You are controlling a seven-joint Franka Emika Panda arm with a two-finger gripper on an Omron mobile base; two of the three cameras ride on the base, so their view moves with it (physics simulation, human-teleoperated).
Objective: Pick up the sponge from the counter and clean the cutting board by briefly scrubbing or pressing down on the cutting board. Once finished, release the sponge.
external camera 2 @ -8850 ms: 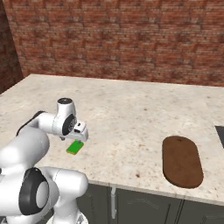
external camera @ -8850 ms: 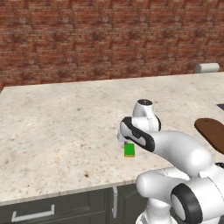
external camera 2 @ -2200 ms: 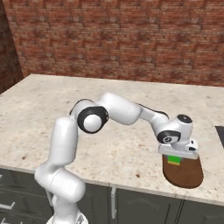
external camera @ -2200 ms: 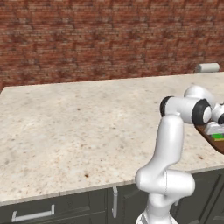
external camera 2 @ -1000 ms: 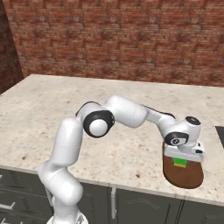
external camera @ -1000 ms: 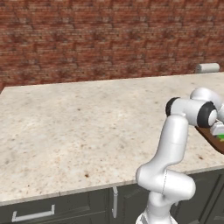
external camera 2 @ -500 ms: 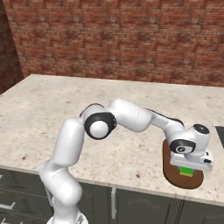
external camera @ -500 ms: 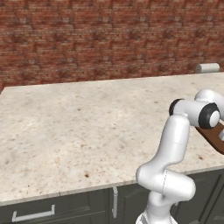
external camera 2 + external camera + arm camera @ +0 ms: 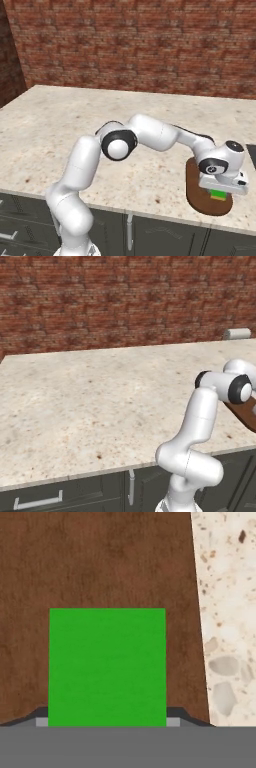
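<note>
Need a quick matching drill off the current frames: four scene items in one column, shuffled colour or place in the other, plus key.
Items
1. sponge
2. cutting board
3. counter
4. grey cylinder

Descriptions
A. beige speckled slab over dark cabinets
B. bright green, under the gripper on the board
C. lying at the foot of the brick wall
D. reddish-brown, flat near the counter's front edge

Pairs: 1-B, 2-D, 3-A, 4-C
</note>
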